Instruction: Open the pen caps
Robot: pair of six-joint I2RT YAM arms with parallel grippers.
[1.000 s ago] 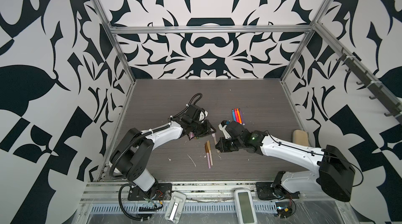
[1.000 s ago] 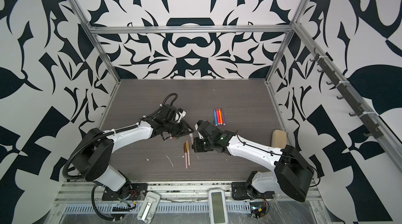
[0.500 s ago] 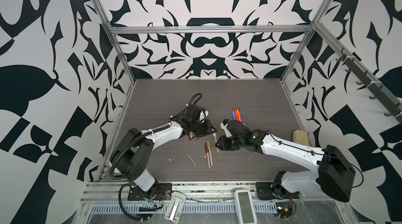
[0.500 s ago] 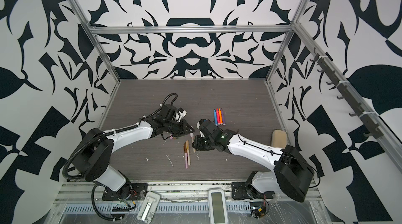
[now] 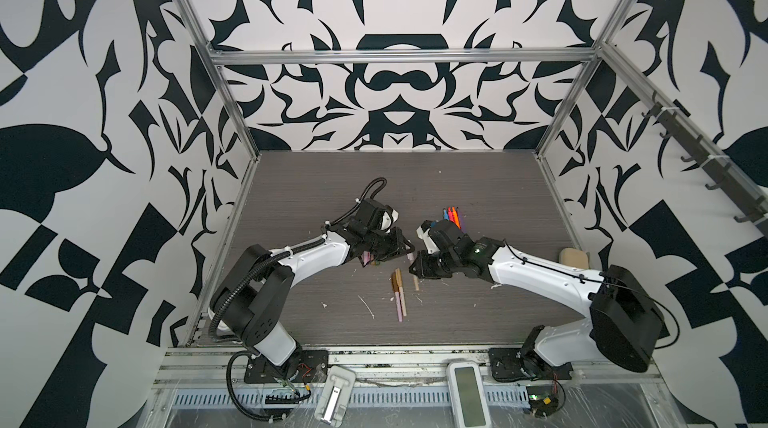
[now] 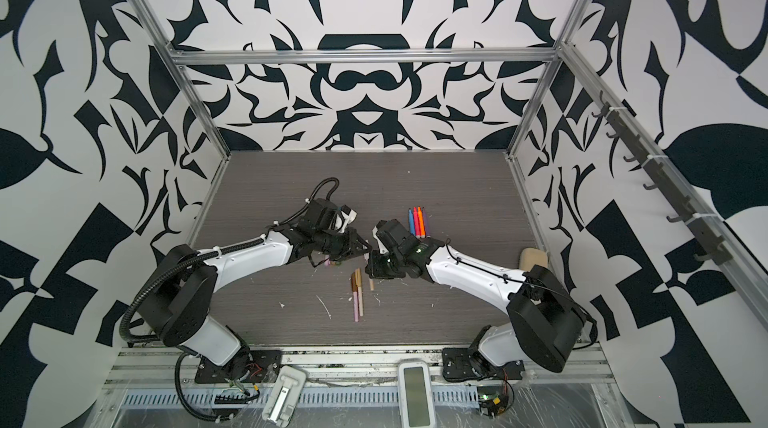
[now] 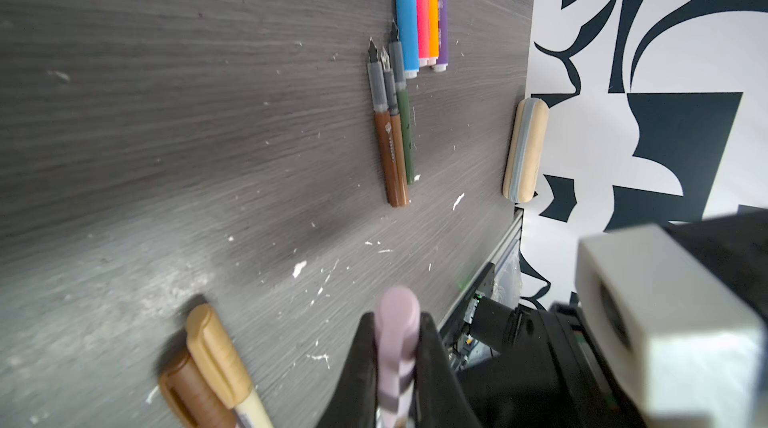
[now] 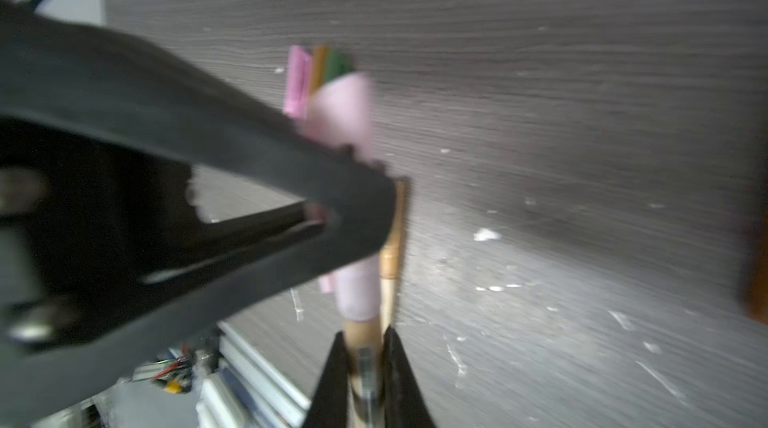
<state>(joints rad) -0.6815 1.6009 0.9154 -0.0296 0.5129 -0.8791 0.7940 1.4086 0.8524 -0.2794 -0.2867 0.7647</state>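
My left claw (image 7: 397, 324) is clamped on the pink cap (image 7: 397, 305) of a pen (image 8: 358, 293). My right claw (image 8: 365, 341) is pinched tight on that pen's tan barrel (image 8: 360, 328). We meet tip to tip above the middle of the tabletop (image 5: 457, 197). Three uncapped pens (image 7: 392, 131) lie beside four bright pens (image 7: 419, 10), and two capped pens (image 7: 208, 363) lie near my claws.

Bright even light, soft shadows, rt wrist view blurred
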